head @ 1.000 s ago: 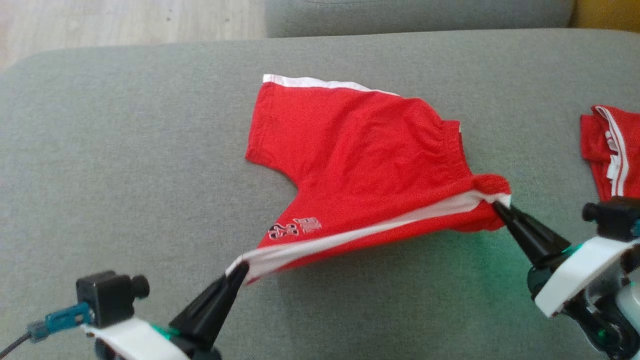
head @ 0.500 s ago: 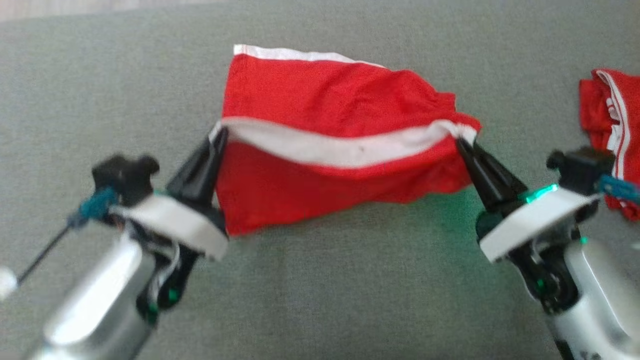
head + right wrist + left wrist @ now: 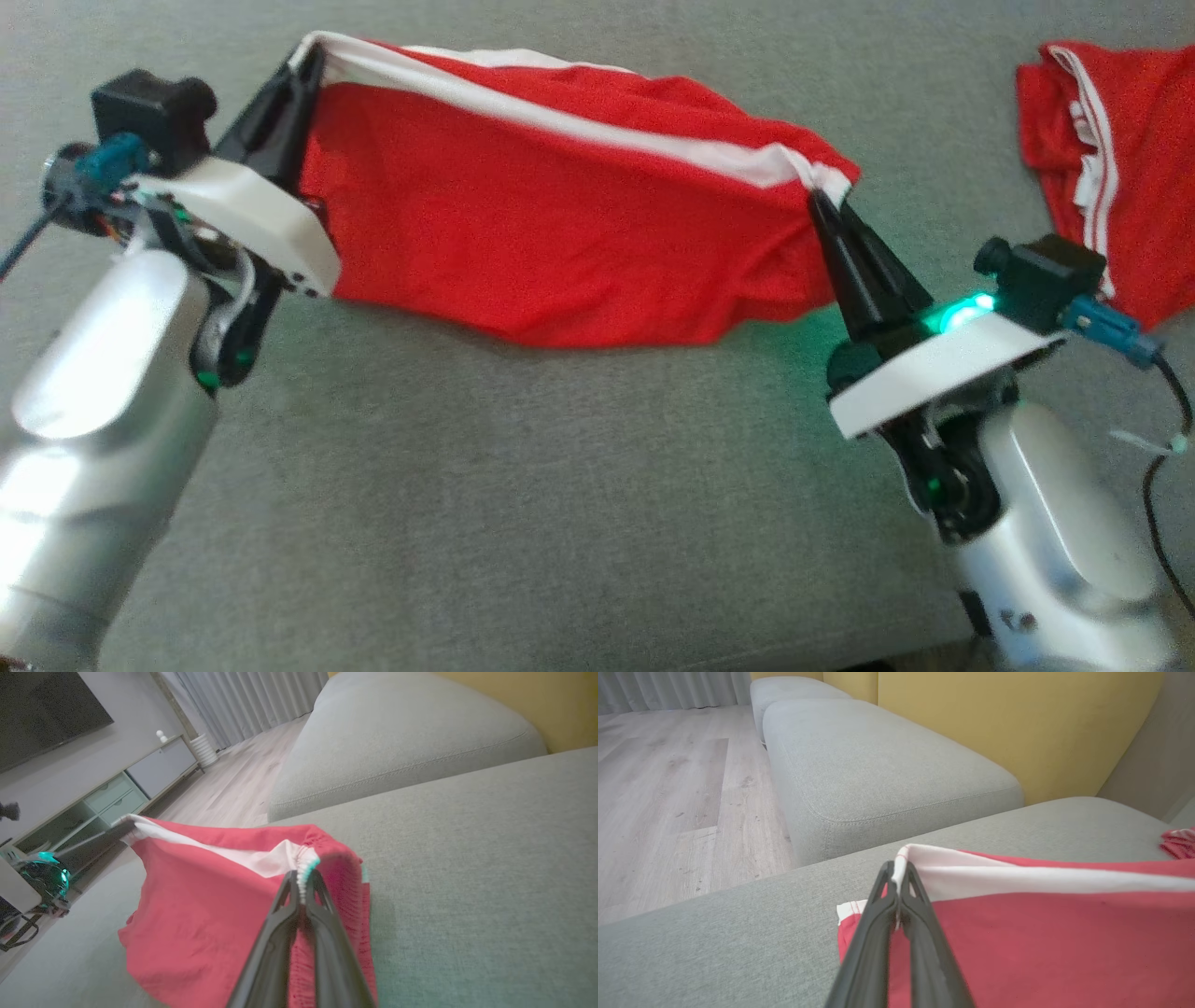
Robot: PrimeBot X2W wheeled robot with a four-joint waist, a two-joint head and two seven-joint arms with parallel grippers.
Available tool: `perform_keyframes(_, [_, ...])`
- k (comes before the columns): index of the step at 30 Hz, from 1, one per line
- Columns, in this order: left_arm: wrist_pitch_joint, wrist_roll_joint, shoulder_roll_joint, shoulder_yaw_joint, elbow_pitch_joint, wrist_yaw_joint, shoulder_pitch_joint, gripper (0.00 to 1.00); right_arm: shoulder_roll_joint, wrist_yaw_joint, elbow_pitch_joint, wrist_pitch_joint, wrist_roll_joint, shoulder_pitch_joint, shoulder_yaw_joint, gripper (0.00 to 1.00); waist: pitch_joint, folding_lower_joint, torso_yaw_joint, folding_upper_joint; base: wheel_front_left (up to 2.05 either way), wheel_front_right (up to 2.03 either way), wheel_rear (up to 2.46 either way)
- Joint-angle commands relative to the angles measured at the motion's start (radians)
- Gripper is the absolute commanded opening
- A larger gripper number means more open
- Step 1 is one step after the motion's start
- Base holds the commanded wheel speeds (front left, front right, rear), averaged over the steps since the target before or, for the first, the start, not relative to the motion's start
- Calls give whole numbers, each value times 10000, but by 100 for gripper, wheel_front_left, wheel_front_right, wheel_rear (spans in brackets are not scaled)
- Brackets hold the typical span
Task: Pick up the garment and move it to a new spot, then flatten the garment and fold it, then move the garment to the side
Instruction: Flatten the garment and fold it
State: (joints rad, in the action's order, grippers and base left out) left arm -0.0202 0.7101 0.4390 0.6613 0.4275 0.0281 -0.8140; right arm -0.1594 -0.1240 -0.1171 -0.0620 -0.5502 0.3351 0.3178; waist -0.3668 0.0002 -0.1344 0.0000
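Garment strung between two grippers

Grey fabric sofa cushion [image 3: 560,485] lies under everything. Red cloth shorts with a white side stripe [image 3: 523,215] hang stretched above it, lower edge drooping toward the cushion. Folded second red-and-white garment [image 3: 1120,140] lies well apart, far right. Left gripper [image 3: 306,58] pinches the stripe's left end, fingers pressed together. Right gripper [image 3: 820,198] likewise pinches the gathered right end.

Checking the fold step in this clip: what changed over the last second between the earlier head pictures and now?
The left gripper and right gripper carried the white-striped near edge of the red shorts away from the robot, over the far half; the cloth hangs between them. Both stayed shut on that edge. The other red garment stayed on the sofa.
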Motion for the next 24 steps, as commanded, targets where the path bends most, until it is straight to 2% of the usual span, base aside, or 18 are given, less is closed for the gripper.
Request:
perform_keyframes(1, [-111,-140,428,-359,64,29,-579,0,184,-67,256,249,80,475,212,0,-321,-2,-365,0,0,0,0])
perform_keyframes(8, [-181,-454,492,-248,1111,-33,-1240,0,590,-67,-477,1226,155,1462,547,0,-714,-2,-739,0,0,0,0])
perform_keyframes(9, [-157,-536,482,-210,1256,-76,-1317,0,632,-67,-658,1281,182,1573,583,20,-744,-2,-748,0,0,0,0])
perform_keyframes(10, [-169,-555,438,-186,1410,-101,-1370,0,670,-67,-851,1280,196,1666,635,93,-768,-2,-748,0,0,0,0])
perform_keyframes(11, [-178,-570,390,-153,1552,-98,-1417,37,709,-67,-1038,1258,188,1746,683,100,-787,-2,-742,0,0,0,0])
perform_keyframes(12, [-171,-607,353,-115,1686,-105,-1466,87,743,-67,-1190,1254,179,1822,736,100,-803,-2,-731,0,0,0,0])
perform_keyframes(13, [-158,-656,325,-78,1821,-135,-1512,100,772,-67,-1325,1258,156,1887,782,100,-818,-2,-713,0,0,0,0])
perform_keyframes(19, [205,-908,176,123,2517,-233,-1563,100,673,-67,-1817,1391,465,1992,871,100,-662,-2,-532,0,0,0,0])
perform_keyframes(24, [514,-717,-56,142,2945,-210,-1110,100,440,-67,-1665,1386,1257,1236,338,100,-129,-2,-332,0,0,0,0])
